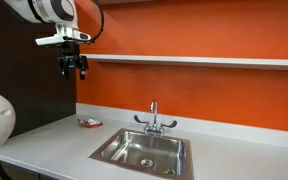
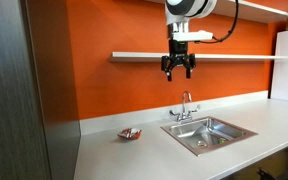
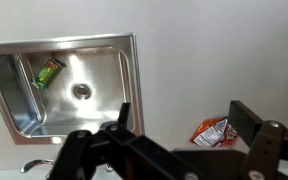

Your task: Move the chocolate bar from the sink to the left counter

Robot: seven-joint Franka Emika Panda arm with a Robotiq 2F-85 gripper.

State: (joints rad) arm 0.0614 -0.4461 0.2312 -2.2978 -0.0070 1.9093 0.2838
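No word, number or brand can be read anywhere from where I stand. In the wrist view, the chocolate bar (image 3: 48, 71) at the upper left of the frame has darker marks on its green wrapper, but they are too small and blurred to make out as letters. The red-and-white packet (image 3: 211, 131) at the lower right carries some print, which is just as illegible. In an exterior view the same packet (image 1: 88, 122) is only a speck of colour, left of centre.
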